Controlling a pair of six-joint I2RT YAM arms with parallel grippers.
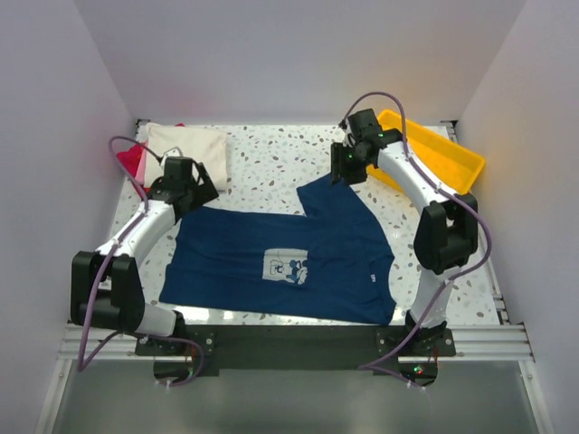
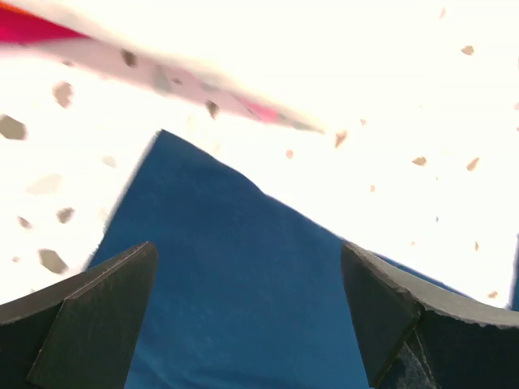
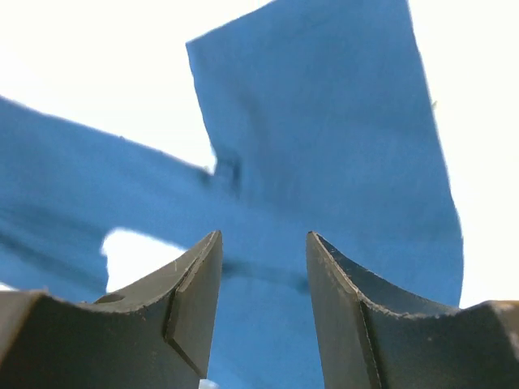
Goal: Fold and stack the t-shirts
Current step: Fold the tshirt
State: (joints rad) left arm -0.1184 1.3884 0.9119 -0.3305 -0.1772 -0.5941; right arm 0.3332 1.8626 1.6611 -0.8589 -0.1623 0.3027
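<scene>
— Where is the shirt?

— The navy t-shirt (image 1: 271, 244) lies spread flat on the speckled table (image 1: 271, 158), in the middle, between my two arms. One sleeve (image 1: 333, 197) juts toward the far side.

— Any writing on it?

— There is a pale square chest print (image 1: 285, 267) with a small dark cartoon figure in it. I can read no letters there (the top view is too coarse). A tiny pale mark (image 1: 371, 271) sits nearer my right arm, too small to make out.

— And your jaws?

— My left gripper (image 2: 247, 253) hangs over the shirt's far left corner, fingers wide apart, with nothing between them but blue cloth below. My right gripper (image 3: 263, 237) hangs over the sleeve. Its fingers stand apart too, with a narrower gap, and they hold nothing.

— The other shirts?

— A folded cream t-shirt (image 1: 192, 149) sits in the far left corner, near my left gripper. Red cloth (image 1: 131, 161) shows from under its left edge. My left wrist view catches that stack's edge as a blurred pale strip with red behind it.

— Anything else?

— A yellow tray (image 1: 443, 158) lies at the far right, just behind my right arm.
</scene>
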